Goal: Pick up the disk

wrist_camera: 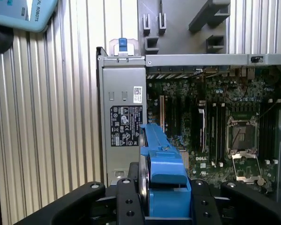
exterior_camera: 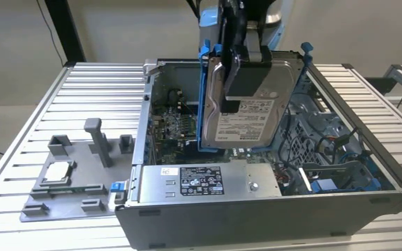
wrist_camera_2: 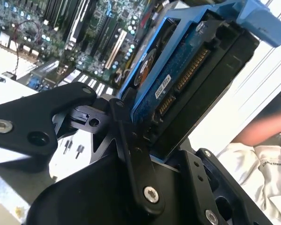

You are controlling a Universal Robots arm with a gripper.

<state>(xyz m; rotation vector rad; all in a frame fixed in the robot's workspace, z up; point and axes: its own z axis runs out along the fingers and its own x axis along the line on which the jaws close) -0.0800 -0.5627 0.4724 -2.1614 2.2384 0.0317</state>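
Tool (exterior_camera: pixel 242 78) clamped on the disk (exterior_camera: pixel 251 112) across its flat faces, near the upper end, label outward. Disk hanging upright above the open case (exterior_camera: pixel 271 209) on the surface (exterior_camera: pixel 19 157), clear of the motherboard (wrist_camera: pixel 215 122). Likely dense, rigid, smooth metal and shock-sensitive; blue bracket (wrist_camera: pixel 163 164) probably flexes, so better gripped on the body.

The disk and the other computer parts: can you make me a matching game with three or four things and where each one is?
Things
1. disk
2. power-supply box
3. processor chip
4. blue carrier bracket

Places
A. on the grey fixture plate beside the computer case
B. held up by the gripper above the open case
C. inside the case, along its near wall in the exterior view
D. framing the disk's edges

Pairs: 1-B, 2-C, 3-A, 4-D
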